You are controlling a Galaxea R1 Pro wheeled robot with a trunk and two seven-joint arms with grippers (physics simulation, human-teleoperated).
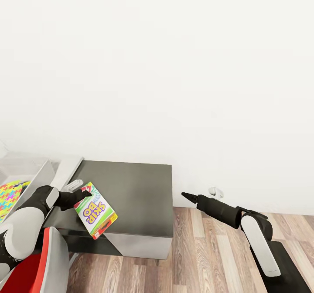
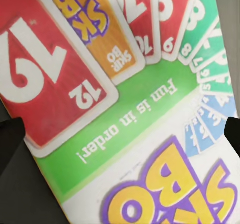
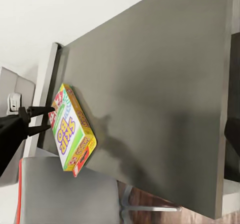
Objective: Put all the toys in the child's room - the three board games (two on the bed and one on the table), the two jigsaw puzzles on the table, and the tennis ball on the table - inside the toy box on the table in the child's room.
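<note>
Dark matte tabletop | left claw open over flat glossy SKIP-BO box | right claw state unclear

One SKIP-BO box. One puzzle, partly cut off at the frame edge, inside one grey bin. One dark table. Two grippers: left, right. One grey-and-red chair. One wall outlet. Other toys: cannot tell.
</note>
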